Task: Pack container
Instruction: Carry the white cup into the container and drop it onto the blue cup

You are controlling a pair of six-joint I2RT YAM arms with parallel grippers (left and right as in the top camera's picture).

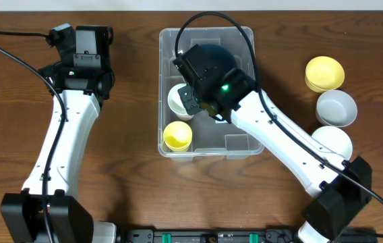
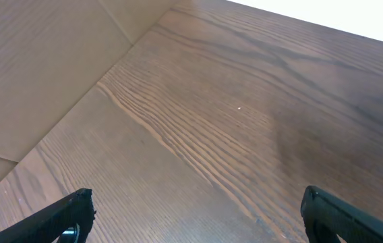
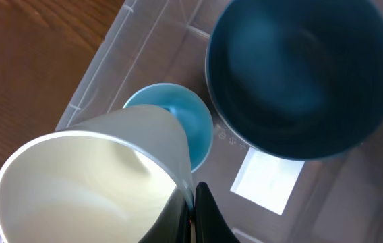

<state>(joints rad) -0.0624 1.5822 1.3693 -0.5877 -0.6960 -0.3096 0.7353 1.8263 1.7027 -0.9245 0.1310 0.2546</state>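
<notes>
The clear container [image 1: 162,81] stands at the table's middle, with its white label [image 3: 266,179] on the floor. Inside are a dark blue bowl [image 3: 299,74] at the far end, a small light-blue cup [image 3: 197,128] and a yellow cup [image 1: 177,135] at the near left corner. My right gripper [image 3: 193,210] is above the container, shut on the rim of a white cup [image 3: 83,189], which it holds tilted above the light-blue cup. In the overhead view the right gripper [image 1: 190,101] hides part of the blue bowl. My left gripper [image 2: 198,216] is open and empty over bare table, far left.
A yellow bowl [image 1: 325,73] and two white bowls [image 1: 336,108] [image 1: 332,140] sit on the table to the right of the container. The left arm [image 1: 63,128] lies along the left side. A cable loops over the container's far end.
</notes>
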